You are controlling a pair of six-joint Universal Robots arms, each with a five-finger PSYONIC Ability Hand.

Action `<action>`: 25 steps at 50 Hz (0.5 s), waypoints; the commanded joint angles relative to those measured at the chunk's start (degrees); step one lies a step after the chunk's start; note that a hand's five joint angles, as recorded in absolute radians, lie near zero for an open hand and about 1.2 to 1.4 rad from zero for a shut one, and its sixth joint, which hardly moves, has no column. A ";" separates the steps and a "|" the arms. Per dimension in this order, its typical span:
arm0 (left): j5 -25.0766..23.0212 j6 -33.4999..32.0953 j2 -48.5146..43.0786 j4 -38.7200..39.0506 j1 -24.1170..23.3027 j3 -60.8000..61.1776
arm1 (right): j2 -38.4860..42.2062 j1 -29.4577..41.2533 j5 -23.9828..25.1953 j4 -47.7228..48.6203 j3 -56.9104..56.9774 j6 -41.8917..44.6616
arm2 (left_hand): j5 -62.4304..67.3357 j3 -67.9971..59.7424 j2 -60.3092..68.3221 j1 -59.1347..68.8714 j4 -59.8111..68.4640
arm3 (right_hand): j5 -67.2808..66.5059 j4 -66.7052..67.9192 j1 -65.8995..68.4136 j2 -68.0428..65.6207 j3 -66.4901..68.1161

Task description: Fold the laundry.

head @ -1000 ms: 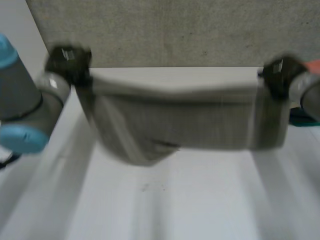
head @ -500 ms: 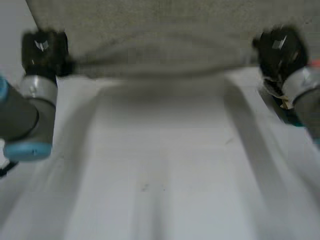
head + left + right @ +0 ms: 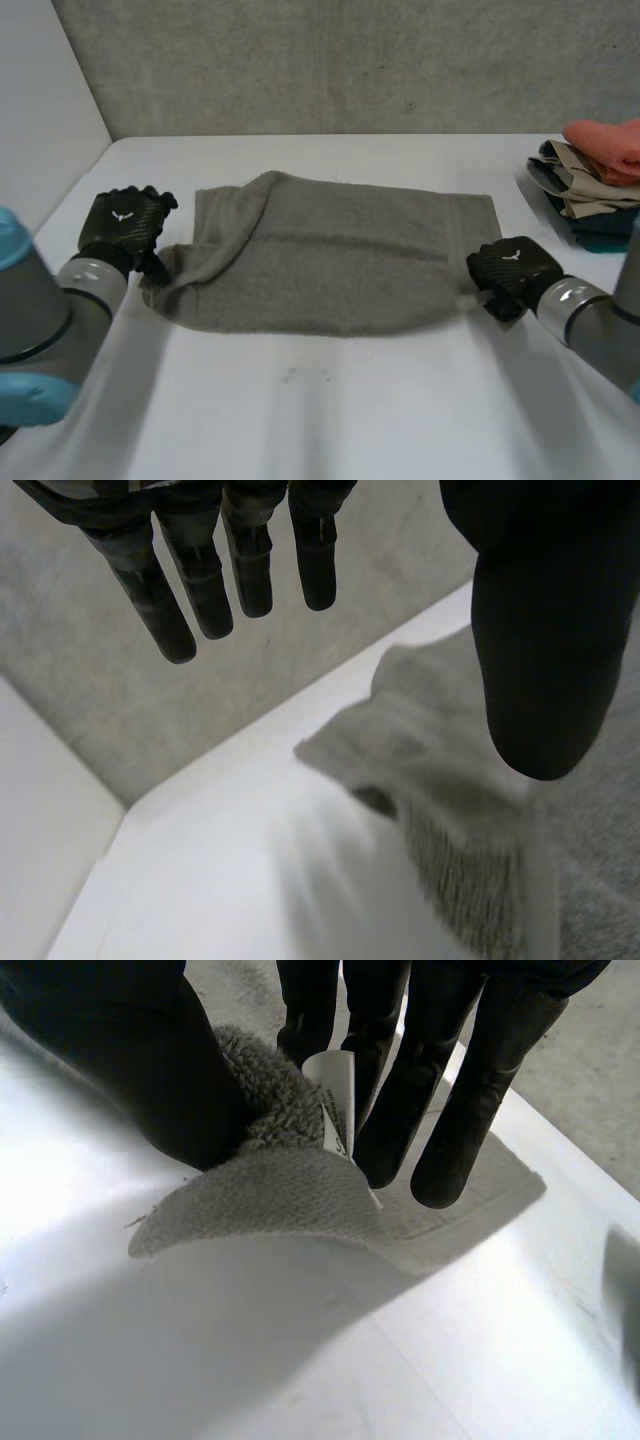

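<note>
- grey towel [image 3: 340, 255] lies spread on table [image 3: 330, 400]; 1.0 s ago it hung lifted.
- left robot hand [image 3: 122, 222] relaxed, fingers straight, beside towel's left corner.
- right robot hand [image 3: 512, 272] pinches towel's right near corner.

White tbl [image 3: 330, 420], grey concrete wall [image 3: 350, 60] behind

Looks like a robotics test lab. Plain white table [image 3: 330, 420] set against a rough grey wall [image 3: 350, 60], with a blank white panel [image 3: 40, 100] standing along the table's left side. Two grey machine arms reaching in over the table's near edge: left arm [image 3: 40, 310], with light-blue caps, at the table's left, and right arm [image 3: 590, 325] at its right. Laid on the table, laundry for handling: one grey towel [image 3: 340, 265] spread mid-table and a small pile [image 3: 590, 170] of clothes at the table's far right edge.
</note>
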State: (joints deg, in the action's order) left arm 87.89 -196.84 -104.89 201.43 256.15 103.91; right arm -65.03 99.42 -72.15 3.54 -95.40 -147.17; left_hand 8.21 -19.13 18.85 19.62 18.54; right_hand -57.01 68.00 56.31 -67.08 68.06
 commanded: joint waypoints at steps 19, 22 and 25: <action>-23.91 -24.81 3.21 -5.97 10.68 14.66 | -1.77 -7.49 5.53 0.51 -1.98 0.31 | 14.40 -13.48 13.76 12.99 14.07 | -12.99 12.00 23.69 -12.92 11.94; -23.91 -24.99 1.89 -5.09 10.77 14.13 | -1.60 -7.49 5.53 0.51 -2.15 0.31 | 11.69 -10.77 11.05 10.28 11.37 | -12.99 12.00 23.69 -12.92 11.94; -23.91 -24.99 0.48 -3.24 10.77 13.51 | -1.51 -7.49 5.53 0.51 -2.24 0.31 | 8.50 -7.58 7.86 7.09 8.17 | -12.99 12.00 23.69 -12.92 11.94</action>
State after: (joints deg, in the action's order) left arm 63.73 -221.46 -101.26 195.39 266.95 118.64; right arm -66.79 91.88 -66.66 3.97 -97.31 -146.87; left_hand 18.76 -29.39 29.29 29.61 29.16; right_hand -57.01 68.00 56.31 -67.08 68.06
